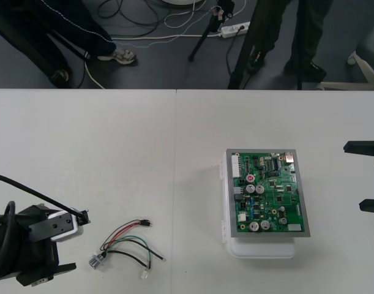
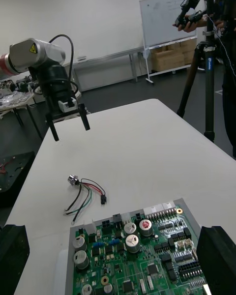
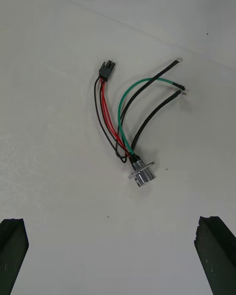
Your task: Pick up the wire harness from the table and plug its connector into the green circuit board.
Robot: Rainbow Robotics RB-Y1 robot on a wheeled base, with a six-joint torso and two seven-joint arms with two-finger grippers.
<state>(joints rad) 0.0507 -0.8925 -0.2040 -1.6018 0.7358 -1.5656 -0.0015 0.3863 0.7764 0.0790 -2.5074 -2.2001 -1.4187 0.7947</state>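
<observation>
Left hand (image 1: 79, 242) is open, black fingers spread wide, just beside the thin-wired harness (image 1: 125, 245), which lies loose on the smooth pale worktop (image 1: 113, 153) with its round metal socket (image 1: 97, 261) nearest. Beyond sits the green circuit board (image 1: 266, 193), unplugged. Right hand (image 1: 354, 176) is spread too, out at the board's right.

We see a pale table (image 1: 113, 153), smooth and matt. The small wire harness (image 3: 123, 123) has wires in glossy plastic sleeves, a matt black plastic plug (image 3: 106, 71) and a round socket (image 3: 142, 173) of polished metal. The green circuit board (image 1: 269, 196) looks glossy, rimmed in dull grey metal, on a smooth white plastic base (image 1: 260, 250).
</observation>
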